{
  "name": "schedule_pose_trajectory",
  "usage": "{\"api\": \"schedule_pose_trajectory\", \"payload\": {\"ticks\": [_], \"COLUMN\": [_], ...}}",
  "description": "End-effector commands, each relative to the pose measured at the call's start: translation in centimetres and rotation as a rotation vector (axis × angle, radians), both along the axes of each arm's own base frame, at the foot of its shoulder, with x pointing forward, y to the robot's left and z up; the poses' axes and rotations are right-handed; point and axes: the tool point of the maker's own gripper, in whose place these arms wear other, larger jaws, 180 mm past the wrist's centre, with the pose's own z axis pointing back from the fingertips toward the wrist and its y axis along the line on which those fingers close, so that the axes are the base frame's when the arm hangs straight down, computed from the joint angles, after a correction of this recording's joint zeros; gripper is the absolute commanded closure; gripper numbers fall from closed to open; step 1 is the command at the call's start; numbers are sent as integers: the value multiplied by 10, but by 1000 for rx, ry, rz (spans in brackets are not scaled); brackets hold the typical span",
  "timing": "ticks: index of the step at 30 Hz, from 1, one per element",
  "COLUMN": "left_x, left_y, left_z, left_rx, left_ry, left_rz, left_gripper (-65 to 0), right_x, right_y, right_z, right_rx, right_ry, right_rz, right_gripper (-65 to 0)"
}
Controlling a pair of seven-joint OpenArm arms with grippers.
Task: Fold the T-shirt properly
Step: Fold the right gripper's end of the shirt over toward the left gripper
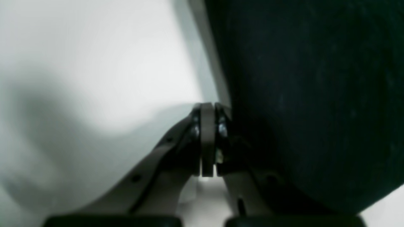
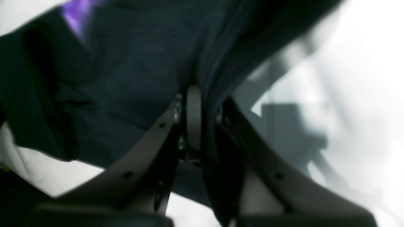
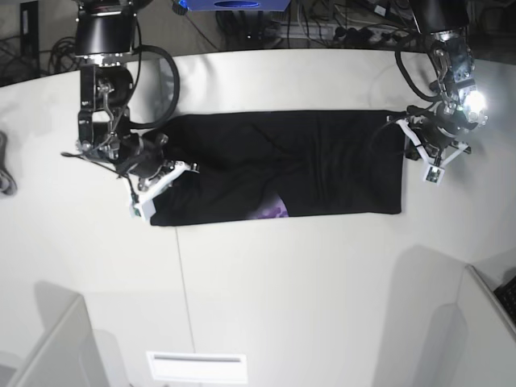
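Observation:
The black T-shirt (image 3: 306, 161) lies on the white table as a long flat strip, with a bit of purple print (image 3: 274, 212) showing at its front edge. My right gripper (image 3: 161, 179) is at the strip's left end. In the right wrist view it (image 2: 205, 94) is shut on a fold of the T-shirt (image 2: 126, 78), and the purple print (image 2: 77, 14) shows at top left. My left gripper (image 3: 425, 157) is at the strip's right end. Its fingers (image 1: 210, 105) are pressed together, shut, right beside the T-shirt's edge (image 1: 315, 94).
The white table (image 3: 282, 306) stretches wide in front of the shirt. Grey panels stand at the near left (image 3: 48, 347) and near right (image 3: 484, 322). Cables and a blue object (image 3: 234, 4) lie beyond the far edge. A dark object (image 3: 4, 173) sits at the left edge.

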Motion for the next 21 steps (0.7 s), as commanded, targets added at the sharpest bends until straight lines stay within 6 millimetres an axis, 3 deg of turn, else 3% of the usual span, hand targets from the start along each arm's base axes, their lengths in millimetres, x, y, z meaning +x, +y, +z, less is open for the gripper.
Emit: {"api": "schedule_pose_trajectory", "payload": {"ticks": [1, 13, 21], "left_x": [9, 7, 2], "left_y": [-1, 5, 54], "left_z": [11, 11, 27], "left_rx": [4, 13, 69], "left_ry": [-39, -36, -60], "left_rz": [-19, -15, 88], "left_gripper": [0, 0, 0], "right_x": [13, 17, 17], "right_y": [1, 32, 39], "right_z": [19, 51, 79], "right_rx": [12, -14, -15], "right_ry": [-65, -170, -241], "right_rz": [1, 136, 165], "right_gripper": [0, 0, 0]}}
